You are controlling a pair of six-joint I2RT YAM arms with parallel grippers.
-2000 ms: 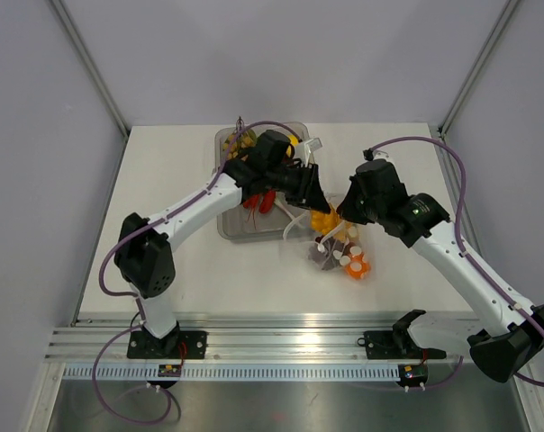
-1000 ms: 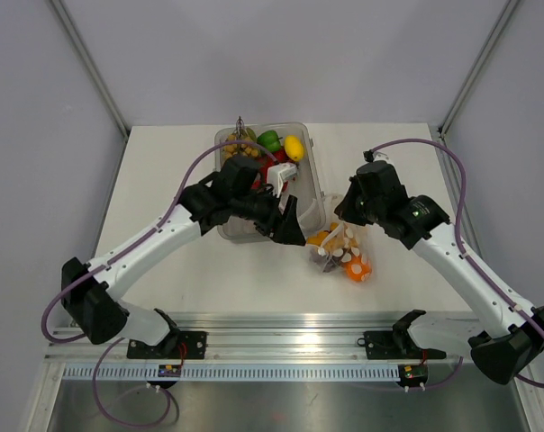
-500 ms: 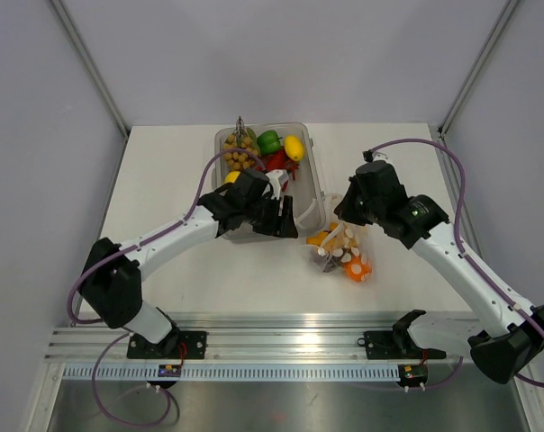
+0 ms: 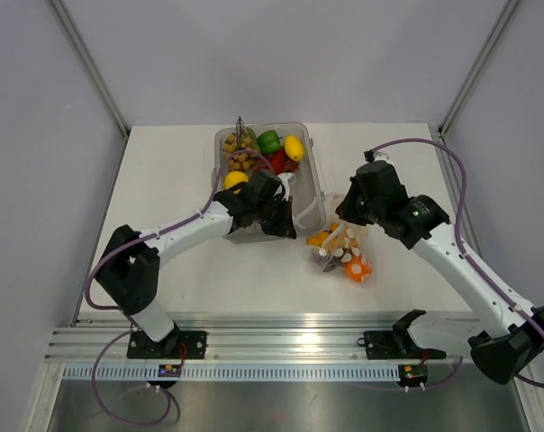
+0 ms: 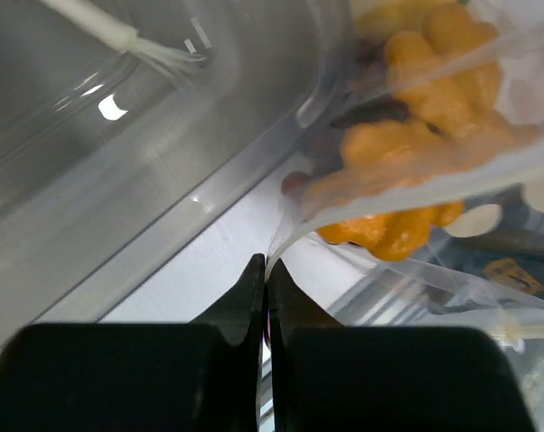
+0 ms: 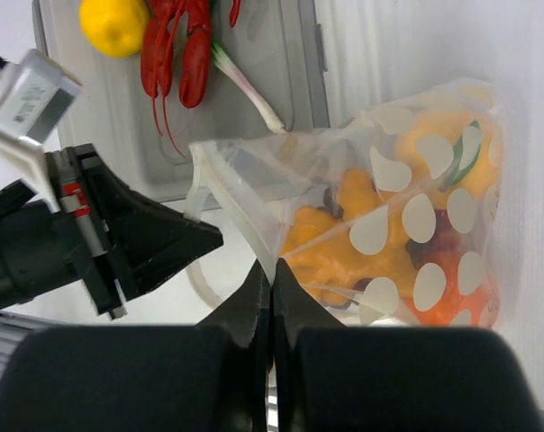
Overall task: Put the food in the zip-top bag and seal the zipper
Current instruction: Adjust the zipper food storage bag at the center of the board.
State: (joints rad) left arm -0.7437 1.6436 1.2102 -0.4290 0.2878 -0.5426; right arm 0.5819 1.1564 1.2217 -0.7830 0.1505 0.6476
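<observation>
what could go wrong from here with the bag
1. The left claw and right claw each appear to pinch only a thin edge of the soft clear white-dotted plastic bag; the film could slip free.
2. Orange toy food pieces sit near the open mouth and could spill or block the seal.
3. The left claw is beside the rigid clear plastic tray and may snag it.

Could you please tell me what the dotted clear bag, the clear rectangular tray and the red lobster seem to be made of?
Small clear white-dotted bag: thin, soft, glossy plastic film; it creases and drapes over the food. Rectangular clear tray: rigid, smooth transparent plastic, with a firm moulded rim and glints. Red toy lobster: probably moulded plastic or rubber, slightly shiny; the look leaves that open.
</observation>
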